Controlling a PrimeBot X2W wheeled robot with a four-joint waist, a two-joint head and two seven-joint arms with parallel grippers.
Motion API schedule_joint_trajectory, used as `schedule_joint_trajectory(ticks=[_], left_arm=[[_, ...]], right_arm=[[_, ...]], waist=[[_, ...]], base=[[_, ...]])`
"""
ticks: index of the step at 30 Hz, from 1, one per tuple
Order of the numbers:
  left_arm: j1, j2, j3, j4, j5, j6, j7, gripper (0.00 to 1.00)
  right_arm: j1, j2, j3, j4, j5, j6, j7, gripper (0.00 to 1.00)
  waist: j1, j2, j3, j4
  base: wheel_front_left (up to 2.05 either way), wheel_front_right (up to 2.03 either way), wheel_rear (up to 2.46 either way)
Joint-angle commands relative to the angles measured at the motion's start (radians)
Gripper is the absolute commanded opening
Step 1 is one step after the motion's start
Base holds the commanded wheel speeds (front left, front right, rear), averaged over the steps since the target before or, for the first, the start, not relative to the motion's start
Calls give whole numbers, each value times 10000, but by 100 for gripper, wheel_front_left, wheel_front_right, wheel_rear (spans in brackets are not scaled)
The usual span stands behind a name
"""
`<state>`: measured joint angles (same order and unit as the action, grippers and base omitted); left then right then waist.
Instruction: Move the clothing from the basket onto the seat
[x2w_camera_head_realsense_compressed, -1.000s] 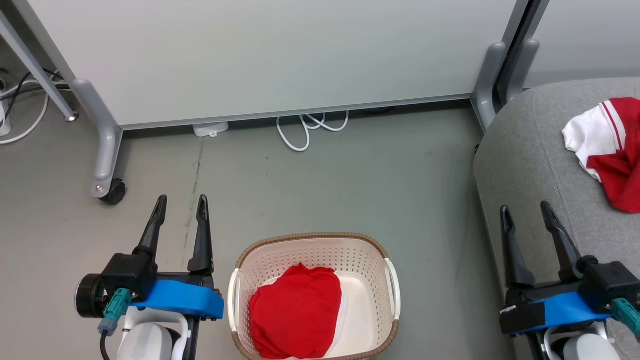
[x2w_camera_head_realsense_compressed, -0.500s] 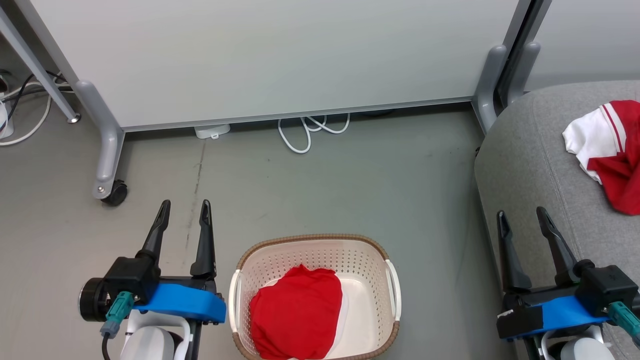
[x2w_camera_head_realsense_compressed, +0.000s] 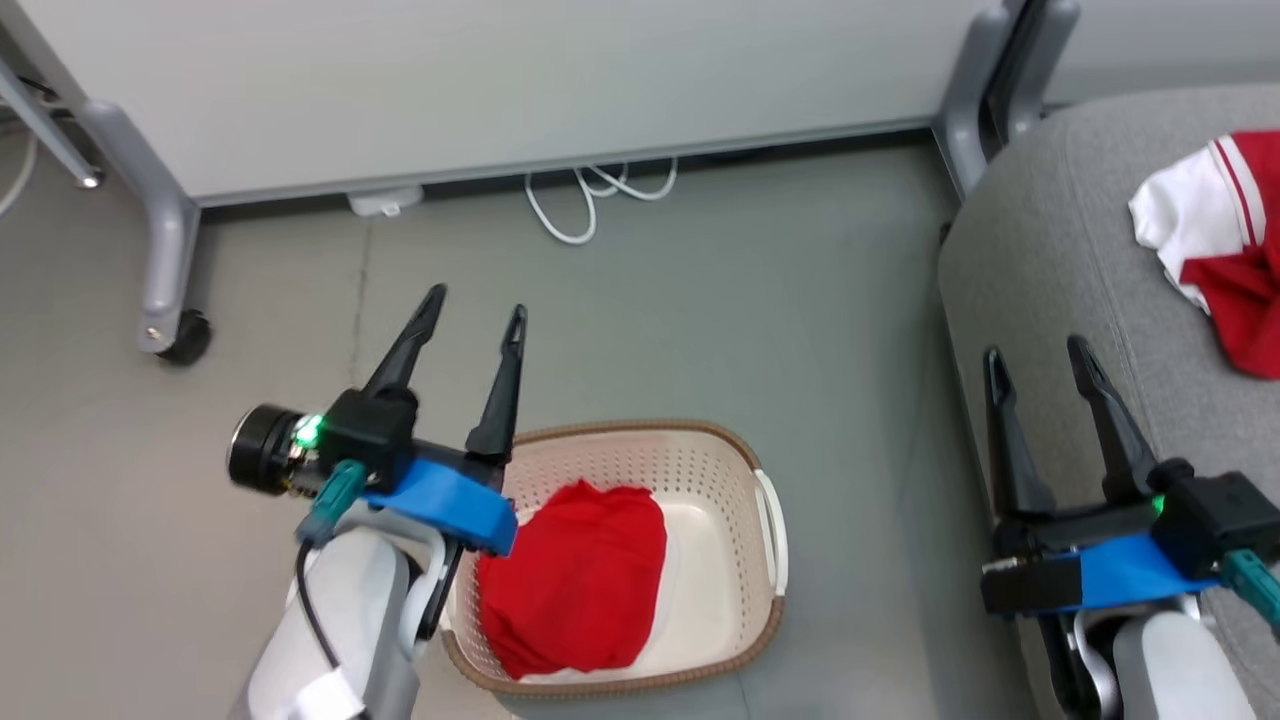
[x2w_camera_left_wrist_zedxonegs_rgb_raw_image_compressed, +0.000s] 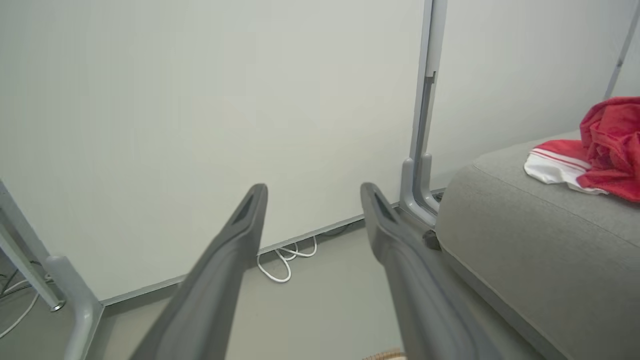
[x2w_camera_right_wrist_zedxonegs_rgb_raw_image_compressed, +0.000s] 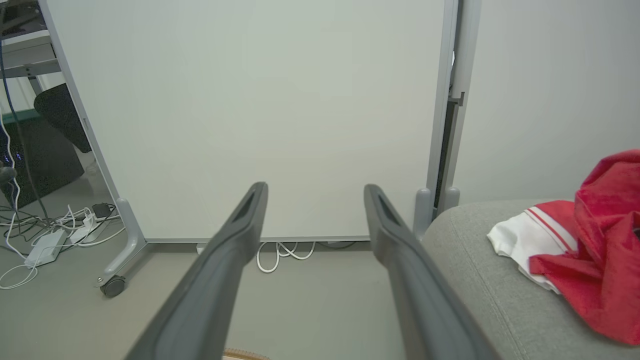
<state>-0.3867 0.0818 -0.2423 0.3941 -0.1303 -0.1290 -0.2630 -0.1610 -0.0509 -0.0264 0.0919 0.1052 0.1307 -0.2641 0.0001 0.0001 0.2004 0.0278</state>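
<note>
Clothing (x2w_camera_head_realsense_compressed: 575, 590) sits in the basket (x2w_camera_head_realsense_compressed: 700, 470) beside the released left jaws, well apart from the released right jaws.

1. Head view, left of centre: the left gripper (x2w_camera_head_realsense_compressed: 477, 301) is raised, jaws spread wide and empty, dark fingers slanting up and to the right.
2. The pale left forearm (x2w_camera_head_realsense_compressed: 330, 620) climbs from the bottom edge, and a green light (x2w_camera_head_realsense_compressed: 308, 430) glows on the wrist.
3. Lower right: the right gripper (x2w_camera_head_realsense_compressed: 1035, 347) has its jaws wide and empty, fingers pointing up the frame.
4. The right forearm (x2w_camera_head_realsense_compressed: 1170, 670) pokes in at the bottom right corner.
5. In both wrist views the finger pairs are splayed, with a clear gap between them.
</note>
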Motion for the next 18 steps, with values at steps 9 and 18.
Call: schedule_joint_trajectory(ticks=[9, 18], left_arm=[[-2375, 1132, -2574, 2168, -457, -15, -26, 100], [-4303, 1680, -5133, 4158, -859, -15, -26, 100]], right_arm=[[-1519, 10, 287, -576, -60, 1, -6, 100], [-2638, 10, 484, -967, 31, 1, -6, 100]], waist=[[-1, -1, 2326, -1154], [-1, -1, 4168, -1768]], base=[[0, 0, 0], [0, 0, 0]])
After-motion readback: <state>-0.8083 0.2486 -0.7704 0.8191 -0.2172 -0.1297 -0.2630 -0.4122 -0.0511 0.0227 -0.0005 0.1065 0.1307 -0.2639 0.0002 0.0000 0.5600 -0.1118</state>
